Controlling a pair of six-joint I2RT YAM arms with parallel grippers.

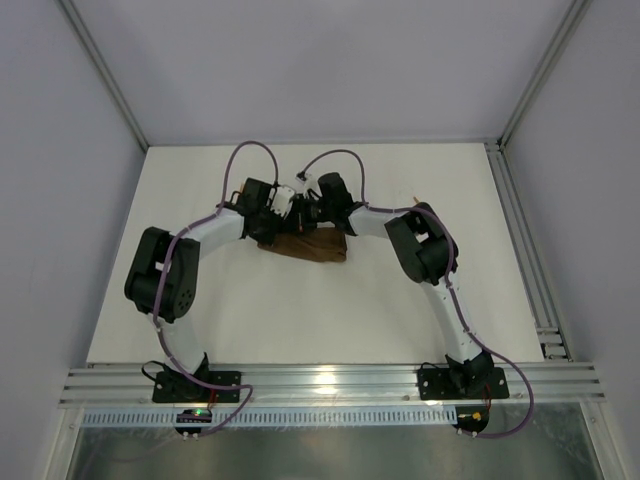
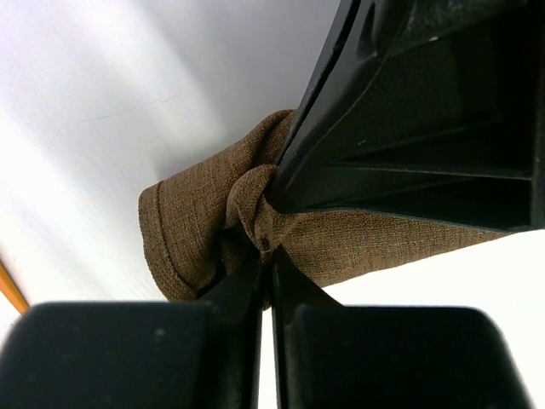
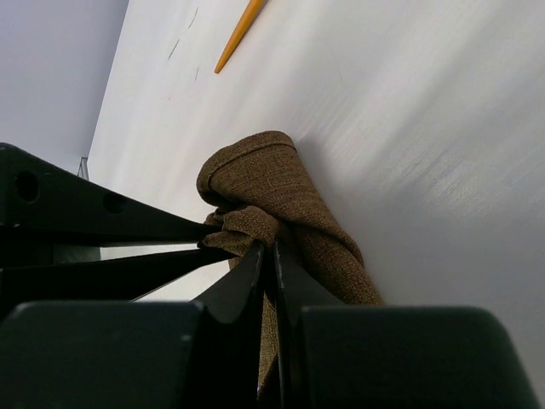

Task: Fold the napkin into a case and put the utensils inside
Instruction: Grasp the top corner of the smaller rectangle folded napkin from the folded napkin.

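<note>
Two grips hold the bunched brown napkin [image 1: 312, 247] on the far bench [image 1: 400, 300]: left claw [image 2: 266, 256] and right claw [image 3: 268, 249] both clamped tight on it.

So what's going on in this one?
Both arms meet over the dark brown napkin, bunched on the white table. The left gripper and the right gripper each pinch a fold of it, close together. One orange utensil lies on the table beyond the cloth, not yet inside.

White arms [image 1: 212, 229], black joints [image 1: 160, 276], purple cables [image 1: 250, 146]
</note>
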